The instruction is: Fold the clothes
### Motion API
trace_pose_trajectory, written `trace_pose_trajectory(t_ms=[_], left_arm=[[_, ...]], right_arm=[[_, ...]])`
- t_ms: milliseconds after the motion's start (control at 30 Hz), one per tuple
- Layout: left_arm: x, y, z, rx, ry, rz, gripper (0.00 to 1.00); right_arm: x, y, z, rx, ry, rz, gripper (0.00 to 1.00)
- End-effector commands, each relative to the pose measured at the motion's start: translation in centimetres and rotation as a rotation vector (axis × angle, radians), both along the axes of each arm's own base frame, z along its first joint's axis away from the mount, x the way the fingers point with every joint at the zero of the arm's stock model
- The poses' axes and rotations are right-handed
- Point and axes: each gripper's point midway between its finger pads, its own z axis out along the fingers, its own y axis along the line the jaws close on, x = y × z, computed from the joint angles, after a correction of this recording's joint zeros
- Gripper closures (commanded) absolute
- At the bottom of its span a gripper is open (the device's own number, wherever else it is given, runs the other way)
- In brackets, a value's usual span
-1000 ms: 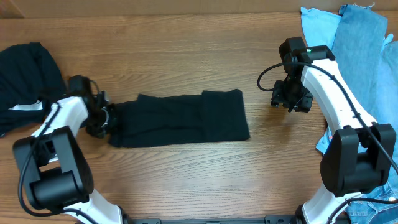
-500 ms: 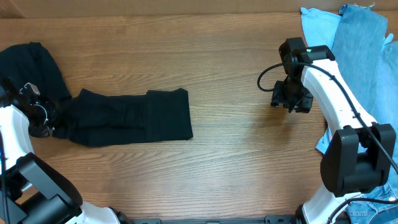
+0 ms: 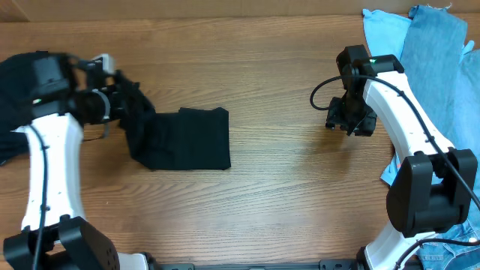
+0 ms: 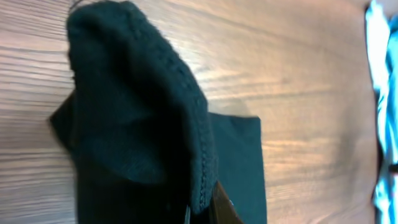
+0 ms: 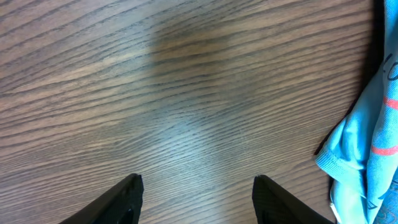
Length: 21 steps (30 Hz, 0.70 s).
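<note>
The left gripper (image 3: 118, 105), jaws clenched on one end of the black T-shirt (image 3: 187, 141), has lifted that end off the desk (image 3: 262, 67) at centre-left of the overhead frame and swung it back over the rest of the shirt, apparently starting a fold. A second earlier the shirt lay as a long flat strip mid-frame; it has since been dragged left. The right gripper (image 3: 349, 122) hangs unmoved at right, jaws parted and empty, near the light-blue garment (image 3: 382, 34).
</note>
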Motion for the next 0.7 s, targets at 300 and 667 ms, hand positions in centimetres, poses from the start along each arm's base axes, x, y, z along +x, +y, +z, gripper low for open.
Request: trace_pose_trajectory(t_ms=[300,667], left_arm=[[-1.7,-9.9,-2.1,0.296,0.050,-0.266,0.95],[-2.6,-13.6,-7.8,0.280,0.224,-0.328,0.96]], right_arm=[[0.5,0.3,1.2,0.014,-0.039,0.004,0.39],[0.5,0.3,1.2,0.013,-0.040,0.005,0.39]])
